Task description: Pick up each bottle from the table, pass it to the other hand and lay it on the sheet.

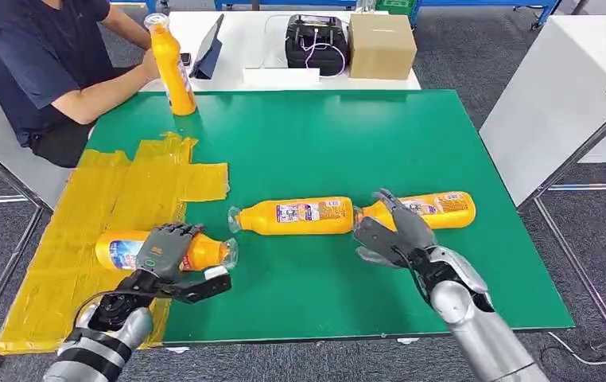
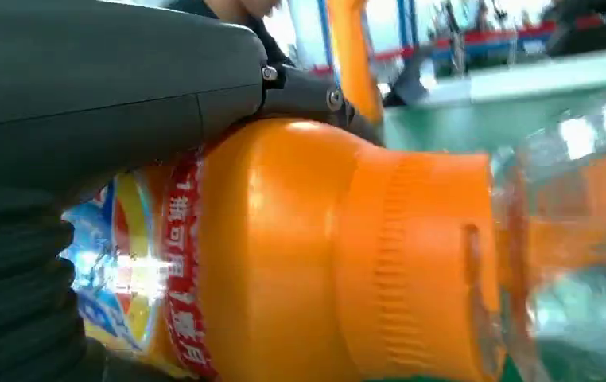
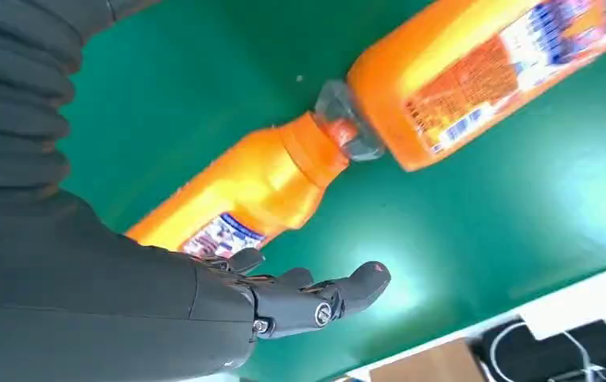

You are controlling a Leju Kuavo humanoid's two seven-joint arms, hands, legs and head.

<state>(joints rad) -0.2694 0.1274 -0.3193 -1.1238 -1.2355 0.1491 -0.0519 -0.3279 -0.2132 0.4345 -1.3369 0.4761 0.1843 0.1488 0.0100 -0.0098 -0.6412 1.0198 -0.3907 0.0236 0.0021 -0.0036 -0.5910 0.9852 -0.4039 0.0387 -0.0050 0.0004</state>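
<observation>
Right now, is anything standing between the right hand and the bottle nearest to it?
Nothing visible. The right hand hovers open just beside the rightmost bottle. The middle bottle lies neck to base with it, at its neck end, near the hand.

The head view looks forward and down from high on the robot over the green table (image 1: 347,143), taking in its near edge and far edge. The left wrist view sits very close behind the left hand (image 2: 101,103), looking low along the tabletop toward the far edge, tight against an orange bottle (image 2: 324,255). The right wrist view, turned, looks down from near the right hand (image 3: 125,294) onto the green surface. All three share the tabletop.
</observation>
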